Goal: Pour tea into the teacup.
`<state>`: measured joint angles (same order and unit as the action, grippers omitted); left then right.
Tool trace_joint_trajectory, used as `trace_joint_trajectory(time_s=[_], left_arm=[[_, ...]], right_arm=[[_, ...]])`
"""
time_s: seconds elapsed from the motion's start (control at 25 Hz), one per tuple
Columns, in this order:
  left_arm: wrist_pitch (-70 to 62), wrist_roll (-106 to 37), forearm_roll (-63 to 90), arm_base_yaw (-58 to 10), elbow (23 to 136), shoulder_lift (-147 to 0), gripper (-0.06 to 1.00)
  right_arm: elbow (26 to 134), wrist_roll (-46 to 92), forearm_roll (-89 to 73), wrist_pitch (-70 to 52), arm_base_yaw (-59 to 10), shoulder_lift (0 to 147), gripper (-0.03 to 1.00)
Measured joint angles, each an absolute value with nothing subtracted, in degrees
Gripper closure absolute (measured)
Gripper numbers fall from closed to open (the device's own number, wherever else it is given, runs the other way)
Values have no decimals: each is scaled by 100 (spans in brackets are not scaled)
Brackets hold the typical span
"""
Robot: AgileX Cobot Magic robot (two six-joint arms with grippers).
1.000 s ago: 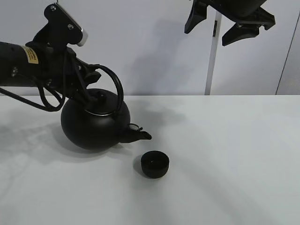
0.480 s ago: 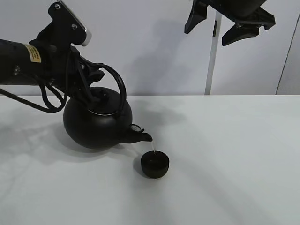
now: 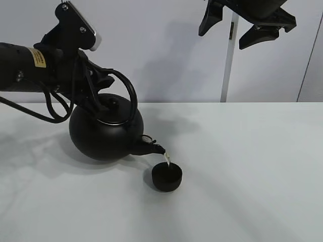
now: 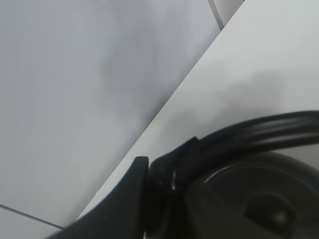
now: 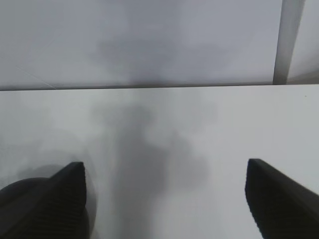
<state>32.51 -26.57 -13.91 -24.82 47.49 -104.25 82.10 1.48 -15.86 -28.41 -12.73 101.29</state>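
A big round black kettle (image 3: pixel 106 132) with an arched handle is tilted, spout (image 3: pixel 151 148) down toward the right. My left gripper (image 3: pixel 96 83) is shut on the kettle's handle (image 4: pixel 249 134). A thin pale stream of tea (image 3: pixel 167 159) runs from the spout into the small matte-black teacup (image 3: pixel 167 177), which stands on the white table just right of and in front of the kettle. My right gripper (image 3: pixel 246 27) hangs open and empty high above the table at the back right; its two fingertips (image 5: pixel 60 199) show in the right wrist view.
The white table (image 3: pixel 242 166) stretches to the right and front of the cup. A white vertical post (image 3: pixel 228 60) stands against the grey back wall. The left arm's cables (image 3: pixel 50 108) hang beside the kettle.
The kettle has shifted slightly right and tipped further; tea now streams from the spout into the teacup, where at first none flowed. The right gripper has not moved.
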Motion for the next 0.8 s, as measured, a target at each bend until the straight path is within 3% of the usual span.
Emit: trace_joint_trajectory(time_s=[0.52, 0.8], left_arm=[[3251, -1732, -1088, -2482, 4749, -10398, 84], [3206, -1825, 73, -2487, 4558, -9916, 84]], right_arm=[[8210, 146, -1586, -2841, -1273, 10129, 37], [8210, 146, -1586, -2841, -1273, 10129, 37]])
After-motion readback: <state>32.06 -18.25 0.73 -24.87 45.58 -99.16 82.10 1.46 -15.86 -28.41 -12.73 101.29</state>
